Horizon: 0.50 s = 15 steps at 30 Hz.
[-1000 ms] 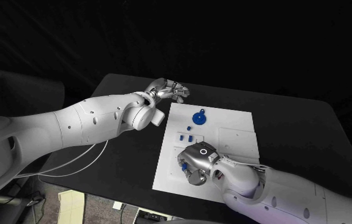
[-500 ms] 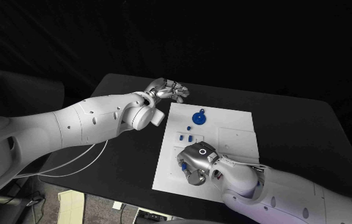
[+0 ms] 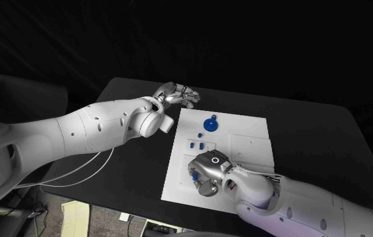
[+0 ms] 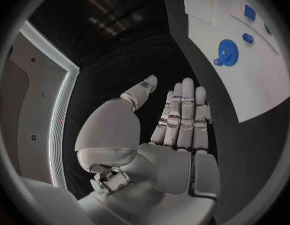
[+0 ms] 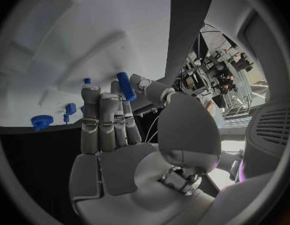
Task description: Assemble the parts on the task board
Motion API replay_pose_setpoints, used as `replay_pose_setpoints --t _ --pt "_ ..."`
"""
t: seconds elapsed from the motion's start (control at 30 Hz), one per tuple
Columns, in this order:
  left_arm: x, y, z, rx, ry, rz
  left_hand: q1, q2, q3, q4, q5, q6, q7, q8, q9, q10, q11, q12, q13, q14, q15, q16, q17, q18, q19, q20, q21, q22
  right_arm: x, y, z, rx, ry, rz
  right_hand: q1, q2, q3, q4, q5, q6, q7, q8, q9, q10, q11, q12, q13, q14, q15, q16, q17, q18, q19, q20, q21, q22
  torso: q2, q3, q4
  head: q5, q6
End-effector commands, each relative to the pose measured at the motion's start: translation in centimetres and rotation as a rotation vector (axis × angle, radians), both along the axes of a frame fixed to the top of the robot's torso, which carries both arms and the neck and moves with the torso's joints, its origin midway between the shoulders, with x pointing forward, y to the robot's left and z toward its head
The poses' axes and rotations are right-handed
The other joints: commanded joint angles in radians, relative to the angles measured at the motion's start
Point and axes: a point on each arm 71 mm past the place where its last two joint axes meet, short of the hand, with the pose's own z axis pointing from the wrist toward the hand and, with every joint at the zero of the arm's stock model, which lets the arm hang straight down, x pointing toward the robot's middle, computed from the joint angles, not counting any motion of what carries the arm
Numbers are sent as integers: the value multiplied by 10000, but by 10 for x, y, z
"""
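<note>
Almost nothing changing: your right hand [image 3: 208, 173] keeps pinching blue peg [image 5: 126, 86] over lower-left task board [image 3: 249, 126]; insertion pending. Left hand [image 3: 178, 95], fingers together, empty, idling upper centre. Blue gear [image 3: 211, 124] sitting upper board.

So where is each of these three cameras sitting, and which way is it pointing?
Head view: on the robot's head, looking down at the black table and task board; both white arms show.
Left wrist view: behind the left hand, facing along its empty, straight fingers.
Right wrist view: behind the right hand, which holds a blue peg over the board.
All three share the board and its blue gear.
</note>
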Motion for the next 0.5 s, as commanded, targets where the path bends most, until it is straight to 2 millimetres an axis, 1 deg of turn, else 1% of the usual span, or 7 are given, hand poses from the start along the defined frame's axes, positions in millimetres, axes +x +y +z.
replay_pose_setpoints --t 0.03,0.33,0.43,0.5 --pt "0 -2 1 -91 6 -130 -55 40 -20 60 -38 -53 -2 26 -12 -70 -1 0 -13 66 -13 -46 17 20 52 5 -70 16 -4 1 -3 -30 239 134 -83 -3 -90 8 41 -89 35 -72 -26 -77 51 -81 -15 -36 49 -45 -23 635 -94 21 -20 155 0 4 1 -2 6" --pt "0 -1 1 -87 16 -127 -61 34 -24 64 -39 -66 3 20 -15 -70 -1 1 -14 69 -13 -51 25 20 55 5 -76 19 -3 0 -3 100 176 33 -98 -13 -151 -3 60 -144 64 -106 -46 -137 77 -130 -18 -53 75 -55 -40 635 -120 36 -39 152 1 -1 2 -14 1" --pt "0 -1 1 -82 15 -113 -61 34 -24 65 -39 -69 4 19 -16 -70 -1 1 -15 69 -13 -52 28 20 56 5 -78 20 -2 -2 -1 424 92 -90 -123 -19 -174 13 45 -171 76 -122 -55 -164 89 -153 -19 -71 88 -65 -50 635 -142 48 -57 148 3 -1 3 -17 4" --pt "0 0 1 -74 20 -96 -61 34 -23 66 -39 -71 5 18 -16 -71 -1 1 -15 70 -14 -53 29 20 56 4 -79 20 -1 -4 1 742 86 -222 -125 -32 -182 -45 17 -304 129 -197 -94 -306 139 -248 -42 -119 136 -86 -68 635 -216 73 -102 145 1 -1 0 -19 7"
